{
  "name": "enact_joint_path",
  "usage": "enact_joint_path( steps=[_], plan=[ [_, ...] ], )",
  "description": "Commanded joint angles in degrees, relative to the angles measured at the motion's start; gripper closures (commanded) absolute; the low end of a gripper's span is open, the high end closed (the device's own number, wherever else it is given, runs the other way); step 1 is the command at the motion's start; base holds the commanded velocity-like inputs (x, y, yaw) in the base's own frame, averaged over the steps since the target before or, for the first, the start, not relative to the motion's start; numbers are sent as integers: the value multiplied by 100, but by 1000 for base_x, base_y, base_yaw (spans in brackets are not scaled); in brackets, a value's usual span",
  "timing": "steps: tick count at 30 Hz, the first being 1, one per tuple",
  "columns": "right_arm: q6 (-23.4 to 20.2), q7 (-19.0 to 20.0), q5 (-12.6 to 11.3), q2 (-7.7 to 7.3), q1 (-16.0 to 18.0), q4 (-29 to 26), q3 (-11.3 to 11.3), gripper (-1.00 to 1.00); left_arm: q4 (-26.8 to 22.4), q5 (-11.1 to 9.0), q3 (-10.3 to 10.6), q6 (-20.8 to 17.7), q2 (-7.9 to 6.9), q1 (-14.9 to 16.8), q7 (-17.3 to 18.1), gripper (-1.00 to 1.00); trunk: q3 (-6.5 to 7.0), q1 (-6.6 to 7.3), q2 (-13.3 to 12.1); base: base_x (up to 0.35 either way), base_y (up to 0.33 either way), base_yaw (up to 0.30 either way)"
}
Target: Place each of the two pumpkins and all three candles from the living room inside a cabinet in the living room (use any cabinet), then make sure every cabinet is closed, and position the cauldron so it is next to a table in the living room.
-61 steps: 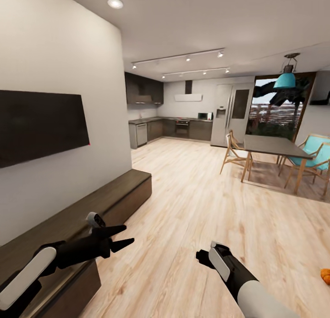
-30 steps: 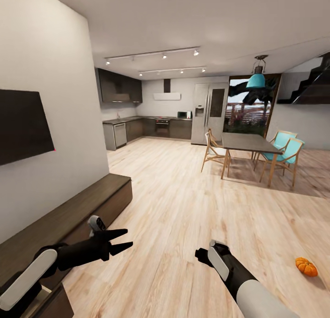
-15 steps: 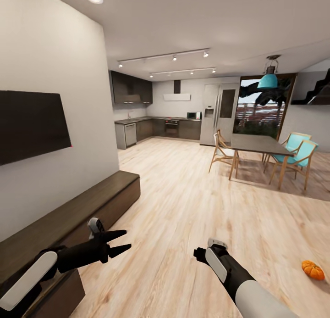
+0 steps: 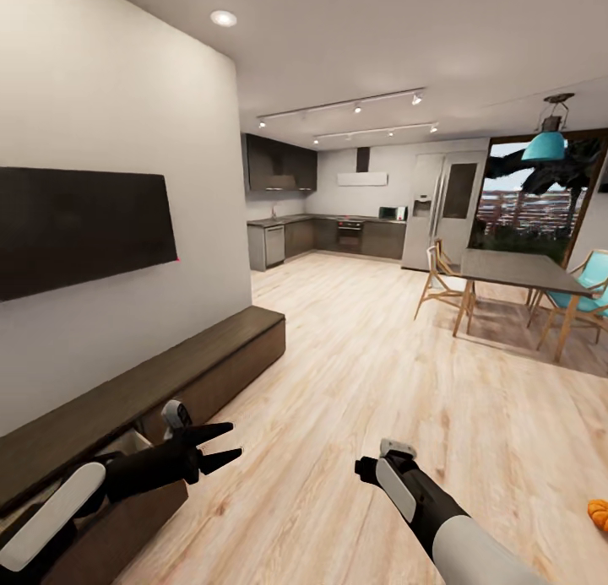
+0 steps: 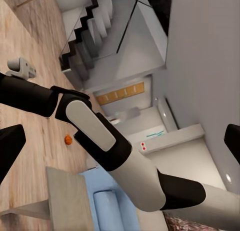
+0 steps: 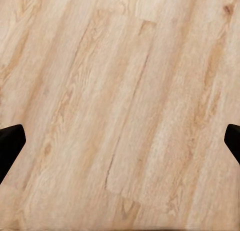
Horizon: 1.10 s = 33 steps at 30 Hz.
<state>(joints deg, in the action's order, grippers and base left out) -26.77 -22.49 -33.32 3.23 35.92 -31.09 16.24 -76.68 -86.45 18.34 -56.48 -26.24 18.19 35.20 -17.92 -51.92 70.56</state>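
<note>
Cabinet (image 4: 160,370) along TV wall, near drawer ajar showing pale inside, left gripper (image 4: 230,446) spread open and empty just off cabinet front, right gripper (image 6: 120,141) open over bare floor, pumpkin (image 4: 599,514) on floor well apart from cabinet.

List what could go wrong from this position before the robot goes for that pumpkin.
1. The cabinet sits close beside the open left gripper, and its near drawer looks slightly open; turning could clip it.
2. The pumpkin lies on the floor at the head view's right edge, partly cut off, so aiming may be unreliable.
3. The open right gripper holds nothing, so a grasp is yet to be made.
</note>
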Motion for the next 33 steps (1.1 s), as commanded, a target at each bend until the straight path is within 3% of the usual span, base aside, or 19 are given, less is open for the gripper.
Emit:
enact_joint_path(
  steps=[1,15,20,33],
  plan=[
    [-13,-54,-60,-7,3,-11,37,-100,4,-2,12,-14,-4,9,22,-100,-7,2,5,-235,-214,274],
    [-21,-45,-52,1,3,-11,70,-100,120,-10,-4,-12,-4,9,30,-100,-7,2,5,-169,-252,274],
    [-21,-65,-56,2,3,-11,346,-100,173,-12,-6,-12,-4,9,32,-100,-7,2,5,30,-267,274],
    [-21,-59,-60,2,3,-11,450,-100,146,-20,-6,-19,-4,9,42,-100,-25,-20,45,8,-22,274]
  ],
)
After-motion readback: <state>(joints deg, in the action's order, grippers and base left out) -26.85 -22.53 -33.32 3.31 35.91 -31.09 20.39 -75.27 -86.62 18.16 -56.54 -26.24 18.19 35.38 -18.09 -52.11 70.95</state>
